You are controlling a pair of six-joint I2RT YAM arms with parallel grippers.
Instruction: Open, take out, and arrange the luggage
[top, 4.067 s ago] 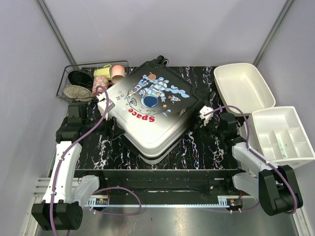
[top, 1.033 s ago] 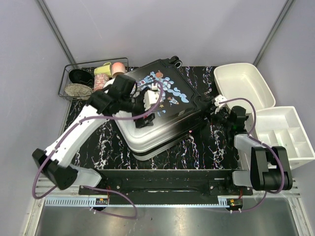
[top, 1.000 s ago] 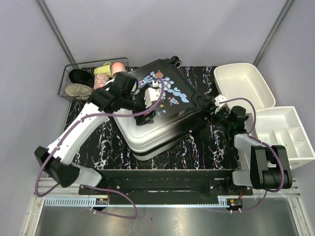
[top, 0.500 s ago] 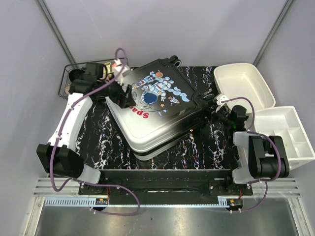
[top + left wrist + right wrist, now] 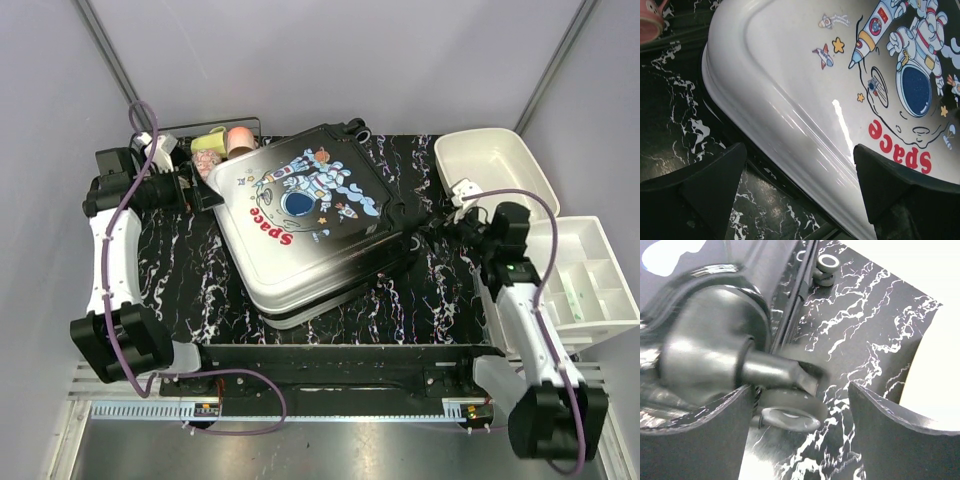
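Note:
The luggage, a hard shell fading from white to black with an astronaut print and red "Space", lies flat and skewed on the black marbled table. Its two shells lie together. My left gripper is at its white far-left corner. In the left wrist view that rounded corner lies beyond the open left gripper, touching neither finger. My right gripper is at the black right corner. It stands open around a black wheel with clear space on the right.
A black wire basket with cups and a bowl sits at the far left, a pink cup close to my left gripper. A white bin and a divided white bin stand along the right edge.
My left arm swung off the suitcase top back to its left corner. My right gripper went from shut to open at the wheel and drew slightly right. The suitcase turned a little.

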